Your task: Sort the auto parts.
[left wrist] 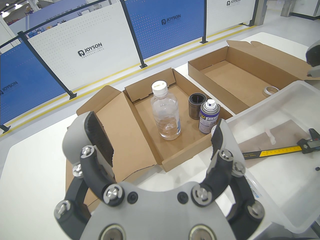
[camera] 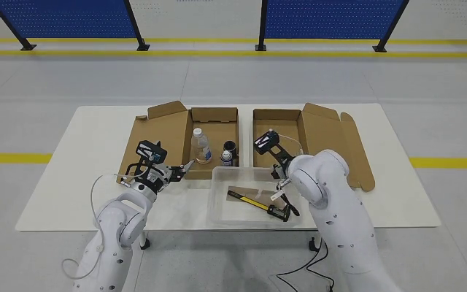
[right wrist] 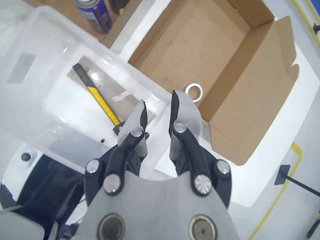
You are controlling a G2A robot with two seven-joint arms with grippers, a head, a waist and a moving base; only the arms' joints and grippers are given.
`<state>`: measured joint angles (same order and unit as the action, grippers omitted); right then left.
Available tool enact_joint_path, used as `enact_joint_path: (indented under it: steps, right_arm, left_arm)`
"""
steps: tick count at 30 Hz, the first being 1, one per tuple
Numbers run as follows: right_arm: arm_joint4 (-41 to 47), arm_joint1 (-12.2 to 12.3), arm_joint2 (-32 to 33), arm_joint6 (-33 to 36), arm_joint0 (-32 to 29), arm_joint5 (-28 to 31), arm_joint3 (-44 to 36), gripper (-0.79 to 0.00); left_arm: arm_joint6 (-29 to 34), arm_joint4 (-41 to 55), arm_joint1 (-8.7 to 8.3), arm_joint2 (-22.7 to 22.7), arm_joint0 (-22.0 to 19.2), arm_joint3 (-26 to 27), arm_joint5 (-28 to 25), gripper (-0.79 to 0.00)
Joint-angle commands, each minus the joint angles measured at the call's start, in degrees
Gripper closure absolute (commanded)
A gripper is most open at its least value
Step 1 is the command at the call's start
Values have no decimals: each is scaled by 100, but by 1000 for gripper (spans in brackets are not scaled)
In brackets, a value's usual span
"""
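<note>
The left cardboard box [camera: 213, 117] holds a clear bottle [left wrist: 165, 114], a black cylinder [left wrist: 196, 106] and a blue spray can [left wrist: 208, 119]. A silver ring [right wrist: 194, 92] lies in a near corner of the right box [right wrist: 225, 13]. A digital caliper [camera: 255, 201] with a yellow scale rests in the clear bin [camera: 219, 175] at the table's front. My left gripper [left wrist: 155, 123] stands wide open and holds nothing, just in front of the left box. My right gripper [right wrist: 158, 107] hovers over the bin's corner beside the ring, its fingers a small gap apart and bare.
The open flaps of both boxes lie flat on the white table [camera: 66, 182], left of one and right of the other. The bin sits between my two arms. Blue fence panels [camera: 73, 18] stand on the floor beyond the table.
</note>
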<state>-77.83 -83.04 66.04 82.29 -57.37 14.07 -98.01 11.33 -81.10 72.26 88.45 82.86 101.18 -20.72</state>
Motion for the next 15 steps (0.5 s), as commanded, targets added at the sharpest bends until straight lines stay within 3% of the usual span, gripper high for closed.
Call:
enact_joint_path:
  steps: [1, 11, 15]
  right_arm:
    - [231, 2, -34, 181, 7, 123, 0, -225]
    - [905, 100, -443, 571, 49, 222, 475, -197]
    - [1026, 211, -651, 571, 89, 222, 669, -228]
  left_arm:
    - [0, 0, 0, 0, 0, 0, 0, -785]
    - [0, 0, 0, 0, 0, 0, 0, -785]
    - [0, 0, 0, 0, 0, 0, 0, -785]
